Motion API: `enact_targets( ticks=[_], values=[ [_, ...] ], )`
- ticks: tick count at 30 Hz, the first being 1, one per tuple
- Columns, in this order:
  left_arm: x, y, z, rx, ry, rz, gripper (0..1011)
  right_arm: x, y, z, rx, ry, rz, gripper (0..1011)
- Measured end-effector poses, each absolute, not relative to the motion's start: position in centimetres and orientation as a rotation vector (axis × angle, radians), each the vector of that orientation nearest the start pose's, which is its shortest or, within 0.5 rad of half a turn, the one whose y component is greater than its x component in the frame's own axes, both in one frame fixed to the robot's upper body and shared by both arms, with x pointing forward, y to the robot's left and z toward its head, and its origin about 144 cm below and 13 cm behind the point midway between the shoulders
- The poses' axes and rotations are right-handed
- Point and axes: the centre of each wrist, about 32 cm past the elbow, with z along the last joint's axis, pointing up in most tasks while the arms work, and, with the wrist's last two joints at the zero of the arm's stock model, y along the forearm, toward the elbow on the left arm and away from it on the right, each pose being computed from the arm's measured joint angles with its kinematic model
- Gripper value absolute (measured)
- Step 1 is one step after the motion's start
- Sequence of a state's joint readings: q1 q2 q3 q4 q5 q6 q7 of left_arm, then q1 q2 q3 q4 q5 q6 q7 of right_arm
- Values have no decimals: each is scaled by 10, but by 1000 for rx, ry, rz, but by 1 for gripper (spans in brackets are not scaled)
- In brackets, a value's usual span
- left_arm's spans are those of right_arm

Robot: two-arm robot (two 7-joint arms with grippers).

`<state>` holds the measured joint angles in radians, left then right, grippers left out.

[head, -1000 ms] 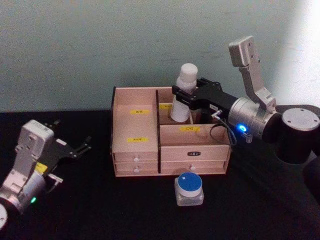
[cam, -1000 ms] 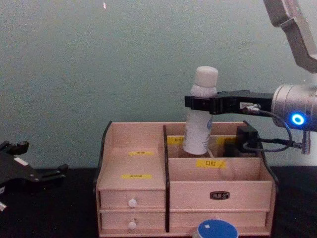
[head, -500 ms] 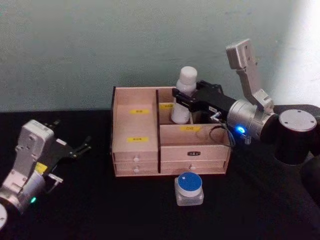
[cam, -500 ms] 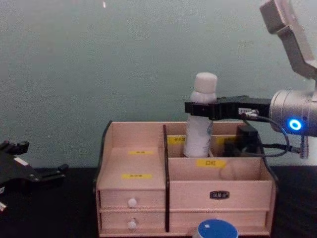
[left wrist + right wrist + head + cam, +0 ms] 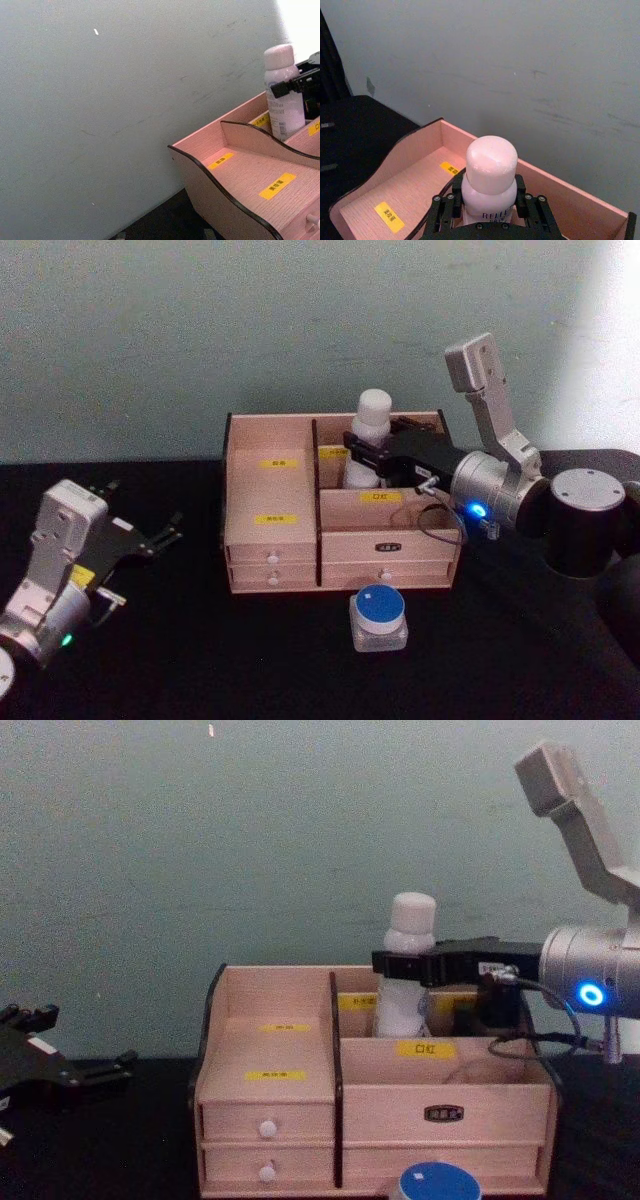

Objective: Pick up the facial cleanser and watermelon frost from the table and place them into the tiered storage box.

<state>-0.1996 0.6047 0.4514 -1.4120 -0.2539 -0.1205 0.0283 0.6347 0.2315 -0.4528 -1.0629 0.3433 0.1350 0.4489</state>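
Left gripper (image 5: 148,502) sits parked well to the left of the tiered storage box (image 5: 250,490), fingers spread wide with nothing between them, and it has not moved over the last 1 second.

To its right, the change is in the box's rear compartment just right of the central divider. The facial cleanser (image 5: 373,412) was hanging higher and leaning 1 second ago, with most of its body above the wood. Now it stands close to upright and lower, its lower part sunk behind the compartment wall and only the shoulder and cap above the fingers. The right gripper (image 5: 405,963) has come down with it and is still clamped around the bottle just under the cap, reaching in from the right. Whether the base has met the compartment floor is hidden, so release looks near but not certain.

Below the right gripper and nearer the robot, the watermelon frost (image 5: 379,618) stands on the table just in front of the drawers, untouched. By my reading, 1 of the 2 items is nearly placed and this jar remains.
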Motion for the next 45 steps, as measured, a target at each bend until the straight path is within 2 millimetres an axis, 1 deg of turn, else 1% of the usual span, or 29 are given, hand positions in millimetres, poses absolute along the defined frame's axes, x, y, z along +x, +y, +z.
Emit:
enact_targets(
  ticks=[12, 27, 29, 31, 32, 33, 34, 37, 38, 40, 41, 43, 45],
  values=[
    [489, 310, 1140, 304, -285, 1248, 1001, 616, -209, 1206, -173, 49, -867, 591],
    [489, 310, 1140, 304, -285, 1248, 1001, 616, -209, 1206, -183, 49, -868, 591],
    [489, 310, 1140, 304, -285, 1248, 1001, 616, -210, 1206, -183, 49, -869, 611],
    [489, 310, 1140, 304, -285, 1248, 1001, 616, -210, 1206, -183, 49, -870, 654],
    [489, 310, 1140, 304, -285, 1248, 1001, 616, -210, 1206, -183, 49, -870, 699],
    [489, 310, 1140, 304, -285, 1248, 1001, 616, -210, 1206, -183, 49, -870, 721],
    [489, 310, 1140, 304, -285, 1248, 1001, 616, -210, 1206, -183, 50, -870, 781],
    [489, 310, 1140, 304, -285, 1248, 1001, 616, -210, 1205, -182, 50, -870, 836],
    [489, 310, 1140, 305, -285, 1248, 1001, 616, -210, 1205, -182, 50, -870, 889],
    [489, 310, 1140, 305, -285, 1248, 1001, 616, -210, 1205, -182, 50, -870, 919],
    [489, 310, 1140, 304, -285, 1248, 1002, 616, -210, 1205, -182, 50, -870, 964],
    [489, 310, 1140, 304, -285, 1248, 1001, 616, -210, 1205, -182, 50, -870, 997],
    [489, 310, 1140, 304, -285, 1248, 1001, 616, -210, 1205, -181, 50, -870, 1000]
  ],
)
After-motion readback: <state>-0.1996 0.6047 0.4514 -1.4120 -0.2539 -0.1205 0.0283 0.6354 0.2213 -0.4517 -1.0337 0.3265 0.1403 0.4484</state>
